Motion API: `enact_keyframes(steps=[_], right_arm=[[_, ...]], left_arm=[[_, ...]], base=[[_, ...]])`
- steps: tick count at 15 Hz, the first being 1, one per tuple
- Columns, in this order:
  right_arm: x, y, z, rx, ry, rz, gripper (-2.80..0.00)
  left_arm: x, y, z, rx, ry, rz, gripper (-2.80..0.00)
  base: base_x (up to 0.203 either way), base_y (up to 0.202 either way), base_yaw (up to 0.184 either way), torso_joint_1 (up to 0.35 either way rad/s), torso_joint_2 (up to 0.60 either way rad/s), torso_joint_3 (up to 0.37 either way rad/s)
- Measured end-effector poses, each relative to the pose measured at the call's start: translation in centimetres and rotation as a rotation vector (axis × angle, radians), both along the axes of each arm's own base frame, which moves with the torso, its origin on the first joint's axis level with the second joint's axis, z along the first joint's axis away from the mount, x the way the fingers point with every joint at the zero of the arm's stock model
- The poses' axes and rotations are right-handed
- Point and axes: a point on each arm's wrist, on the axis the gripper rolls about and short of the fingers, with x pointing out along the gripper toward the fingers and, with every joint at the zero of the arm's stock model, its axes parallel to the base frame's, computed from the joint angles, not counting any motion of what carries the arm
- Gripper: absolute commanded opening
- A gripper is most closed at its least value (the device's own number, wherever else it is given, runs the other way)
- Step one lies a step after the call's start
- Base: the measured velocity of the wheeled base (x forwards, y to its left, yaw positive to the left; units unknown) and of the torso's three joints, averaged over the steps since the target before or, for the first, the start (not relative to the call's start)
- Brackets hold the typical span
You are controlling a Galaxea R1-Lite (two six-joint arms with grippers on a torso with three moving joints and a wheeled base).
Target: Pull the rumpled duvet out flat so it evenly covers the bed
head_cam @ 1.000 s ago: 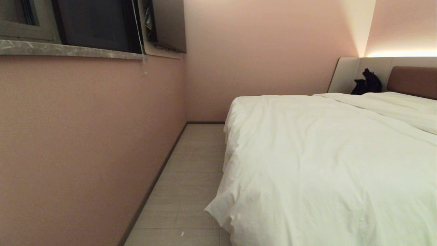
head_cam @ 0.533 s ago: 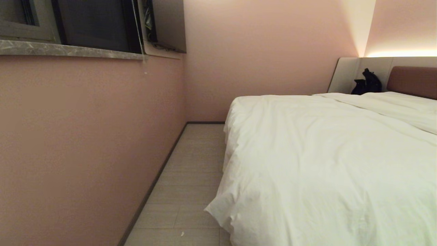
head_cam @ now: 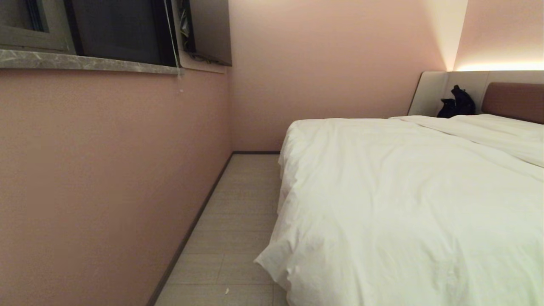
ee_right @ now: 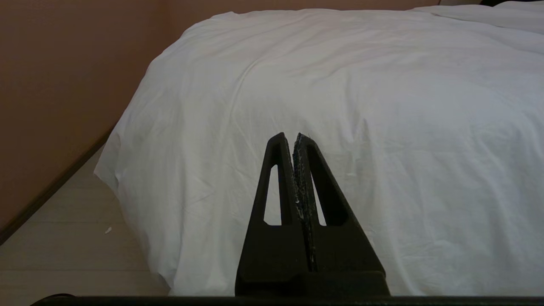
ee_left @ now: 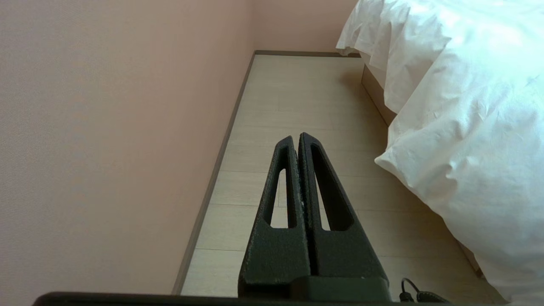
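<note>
The white duvet [head_cam: 403,199] lies spread over the bed, mildly wrinkled, its near left corner [head_cam: 272,263] hanging over the side towards the floor. The bed's brownish-red headboard [head_cam: 514,101] shows at the far right. Neither arm is in the head view. My left gripper [ee_left: 296,138] is shut and empty, held over the floor strip, with the duvet's hanging corner [ee_left: 446,148] off to its side. My right gripper [ee_right: 292,137] is shut and empty, facing the draped duvet [ee_right: 340,85] from a short distance.
A narrow strip of pale floor [head_cam: 238,221] runs between the pink wall [head_cam: 106,178] and the bed. A window ledge [head_cam: 85,63] juts from the wall above. A dark object lies at the bed's head.
</note>
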Motion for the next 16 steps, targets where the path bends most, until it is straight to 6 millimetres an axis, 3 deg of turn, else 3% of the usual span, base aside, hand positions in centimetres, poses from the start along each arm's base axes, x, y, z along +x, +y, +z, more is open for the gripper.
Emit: enact_keyframes(steps=[16], right_arm=[[0.0, -0.01, 0.0, 0.004, 0.0, -0.001, -2.8]], left_arm=[[0.0, 0.0, 0.0, 0.0, 0.0, 0.0, -2.8]], base=[[0.0, 0.0, 0.0, 0.0, 0.0, 0.0]])
